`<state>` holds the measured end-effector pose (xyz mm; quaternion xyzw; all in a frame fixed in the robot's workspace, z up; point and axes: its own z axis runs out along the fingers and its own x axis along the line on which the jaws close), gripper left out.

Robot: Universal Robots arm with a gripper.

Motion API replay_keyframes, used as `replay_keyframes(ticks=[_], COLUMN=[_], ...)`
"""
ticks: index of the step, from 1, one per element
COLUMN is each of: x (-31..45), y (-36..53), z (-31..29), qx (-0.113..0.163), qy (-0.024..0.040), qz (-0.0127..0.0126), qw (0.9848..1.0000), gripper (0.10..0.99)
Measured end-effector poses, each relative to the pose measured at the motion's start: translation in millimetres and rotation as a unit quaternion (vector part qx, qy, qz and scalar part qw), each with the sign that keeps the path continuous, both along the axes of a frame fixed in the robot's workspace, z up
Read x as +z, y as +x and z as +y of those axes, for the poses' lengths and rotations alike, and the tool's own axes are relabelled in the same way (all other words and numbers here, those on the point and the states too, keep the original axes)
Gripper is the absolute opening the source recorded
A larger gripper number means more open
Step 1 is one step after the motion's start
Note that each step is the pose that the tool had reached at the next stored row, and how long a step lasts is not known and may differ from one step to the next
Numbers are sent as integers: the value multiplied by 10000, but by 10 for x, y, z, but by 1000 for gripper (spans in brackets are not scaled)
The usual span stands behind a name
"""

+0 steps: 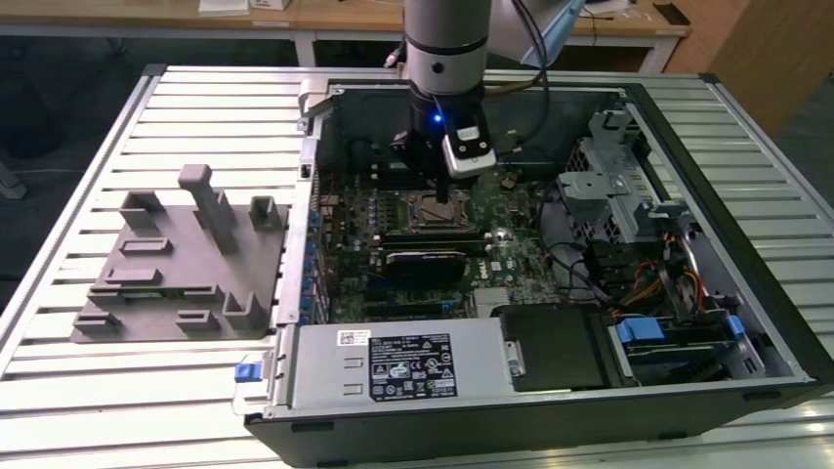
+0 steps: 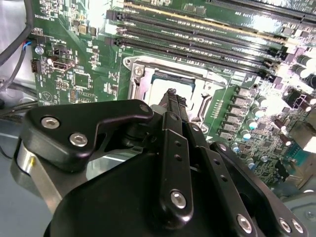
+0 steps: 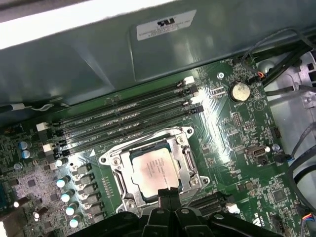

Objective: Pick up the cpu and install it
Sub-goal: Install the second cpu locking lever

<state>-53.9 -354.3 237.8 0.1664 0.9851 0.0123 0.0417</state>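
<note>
1. Inside the open computer case [image 1: 548, 420], near the middle of the motherboard [image 3: 232, 143] toward the case's far wall, the cpu [image 3: 154, 170] lies flat in the socket [image 3: 150, 173], its silvery top face up and the metal frame standing around it on all sides.
2. The gripper [image 3: 168, 193] hangs straight over the socket in the exterior view [image 1: 443, 200]; in both wrist views its fingertips [image 2: 174, 98] come together into one narrow dark tip, pressed shut with nothing seen between them.
3. That tip sits over the cpu's top face; whether it touches the metal cannot be told.
4. The cpu looks seated in place, level with the frame, while the frame itself appears open around it.
5. By its look the chip is light, thin and stiff, with a smooth lid that would slip under a careless pinch.
6. Its underside contacts and the socket pins are likely fragile, so the sound hold is across two opposite edges, kept level.
</note>
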Motion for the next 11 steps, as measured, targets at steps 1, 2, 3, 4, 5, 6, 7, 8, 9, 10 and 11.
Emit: replay_keyframes(ticks=[1,2,3,4,5,6,7,8,9,10,11], x=[0,0,0,0,0,0,0,0,0,0,0], y=[0,0,0,0,0,0,0,0,0,0,0], z=[-8,-18,-27,-35,-44,-52,-60,-68,-77,-86,-95], qx=[0,-1,-1,-2,-2,-3,-3,-4,-4,-5,-5], qy=[0,0,0,0,0,0,0,0,0,0,0], qz=[0,0,0,0,0,0,0,0,0,0,0], qw=[10000,10000,10000,10000,10000,10000,10000,10000,10000,10000,10000], gripper=[106,106,106,106,106,106,106,106,106,106,106])
